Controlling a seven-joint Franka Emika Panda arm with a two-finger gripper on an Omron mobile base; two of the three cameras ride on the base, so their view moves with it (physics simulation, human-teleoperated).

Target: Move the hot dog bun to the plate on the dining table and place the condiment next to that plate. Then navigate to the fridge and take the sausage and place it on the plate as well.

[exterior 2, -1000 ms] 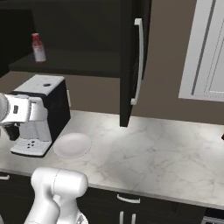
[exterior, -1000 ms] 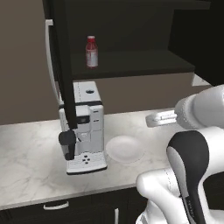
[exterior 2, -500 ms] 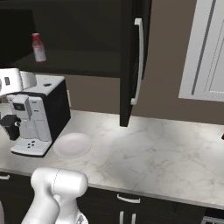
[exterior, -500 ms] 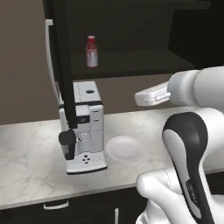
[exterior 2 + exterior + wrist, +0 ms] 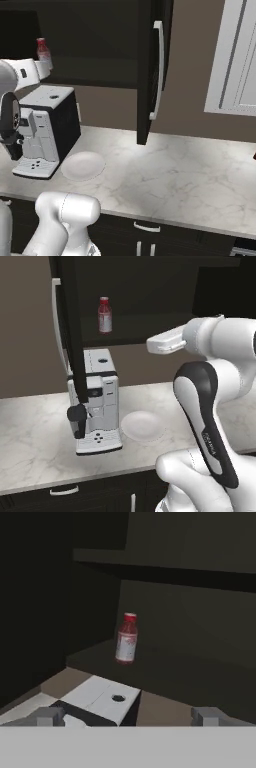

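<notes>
The condiment (image 5: 104,315), a small red bottle with a pale label band and red cap, stands upright on a dark shelf inside an open black cabinet. It also shows as the condiment (image 5: 43,50) and, straight ahead of the hand, as the condiment (image 5: 126,638). My gripper (image 5: 151,346) hangs at shelf height, to the right of the bottle and apart from it. The gripper (image 5: 42,70) points into the cabinet. Its fingertips (image 5: 50,716) stand wide apart, so the gripper (image 5: 130,716) is open with nothing between them.
A coffee machine (image 5: 95,401) stands on the marble counter (image 5: 170,170) right below the shelf. A plain white plate (image 5: 142,425) lies beside it. The cabinet's open black door (image 5: 70,331) hangs left of the bottle, and another door (image 5: 150,70) with a grey handle juts out.
The arm has lifted the hand from just above counter height up to shelf height and swung it left toward the cabinet. The bottle has stayed put and the jaws have stayed open.
</notes>
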